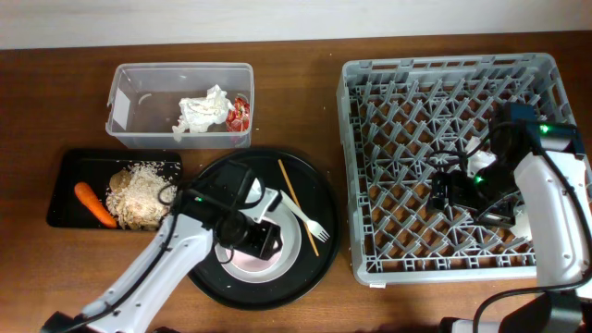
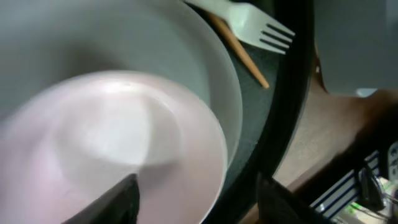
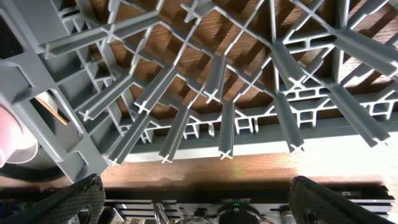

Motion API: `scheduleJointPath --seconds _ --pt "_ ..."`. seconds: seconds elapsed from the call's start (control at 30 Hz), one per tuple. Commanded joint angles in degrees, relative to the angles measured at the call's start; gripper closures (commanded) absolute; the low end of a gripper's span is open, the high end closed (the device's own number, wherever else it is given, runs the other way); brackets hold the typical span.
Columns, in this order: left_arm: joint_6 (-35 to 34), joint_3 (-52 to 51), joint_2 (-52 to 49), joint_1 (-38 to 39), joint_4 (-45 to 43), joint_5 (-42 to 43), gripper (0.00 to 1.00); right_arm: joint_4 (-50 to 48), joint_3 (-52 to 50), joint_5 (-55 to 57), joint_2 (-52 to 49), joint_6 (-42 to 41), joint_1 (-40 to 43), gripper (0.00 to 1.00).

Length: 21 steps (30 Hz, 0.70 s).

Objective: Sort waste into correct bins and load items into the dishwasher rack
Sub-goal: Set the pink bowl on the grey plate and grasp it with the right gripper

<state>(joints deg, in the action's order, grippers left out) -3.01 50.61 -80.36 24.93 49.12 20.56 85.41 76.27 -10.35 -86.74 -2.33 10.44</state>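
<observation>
The pale round plate [image 1: 287, 252] lies on the large round black tray [image 1: 314, 270], with the white plastic fork [image 1: 313, 225] beside it. My left gripper [image 1: 262, 238] is open right over the plate. In the left wrist view one finger is over the plate [image 2: 124, 124] and the other over the tray's rim, so the open jaws [image 2: 199, 200] straddle the plate's edge. The fork [image 2: 255, 25] shows there too. My right gripper [image 1: 442, 192] is open and empty above the pegs of the grey dishwasher rack [image 1: 388, 92], and so it shows in the right wrist view [image 3: 199, 200] over the rack [image 3: 217, 81]. The bowl and cups are not clearly visible.
The clear tub [image 1: 139, 92] at the back left holds the white napkin [image 1: 202, 111] and the red wrapper [image 1: 240, 113]. The shallow black tray [image 1: 65, 185] holds the carrot [image 1: 94, 203] and food scraps [image 1: 139, 194]. A wooden stick [image 1: 296, 203] lies on the round tray.
</observation>
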Motion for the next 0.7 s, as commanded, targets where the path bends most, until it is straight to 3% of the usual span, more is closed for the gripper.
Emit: scheduleJointPath --seconds 0.0,0.07,0.13,0.23,0.3,0.43,0.53,0.67 --pt "-2.34 5.79 5.62 -5.11 4.61 -9.84 0.25 0.15 0.15 -4.39 0.26 3.98 -0.37 0.02" --pt "-2.38 6.14 10.62 -14.51 8.70 -10.97 0.17 0.13 0.48 -8.17 0.85 6.62 -2.05 0.02" --pt "-2.38 6.14 13.38 -23.50 10.99 -10.97 0.01 -1.14 0.70 -8.39 2.36 6.58 -8.48 0.00" --pt "-2.38 6.10 14.10 -34.73 13.00 -10.95 0.01 -6.01 0.68 -8.50 3.10 3.02 -23.56 0.01" --pt "-2.43 5.73 14.10 -40.41 13.14 -10.99 0.01 -14.21 0.66 -8.00 2.34 -1.92 -37.59 0.02" --pt "-3.85 5.68 14.10 -46.05 13.14 -10.97 0.01 -24.39 0.66 -0.76 -3.54 -10.84 -53.77 0.09" --pt "-3.85 5.57 14.10 -46.10 13.18 -10.95 0.01 -30.71 0.66 -0.74 -12.87 -17.81 -57.66 0.21" --pt "-3.85 3.96 14.10 -46.10 13.00 -10.95 0.01 -35.52 0.66 -4.15 -21.00 -19.21 -57.75 0.30"
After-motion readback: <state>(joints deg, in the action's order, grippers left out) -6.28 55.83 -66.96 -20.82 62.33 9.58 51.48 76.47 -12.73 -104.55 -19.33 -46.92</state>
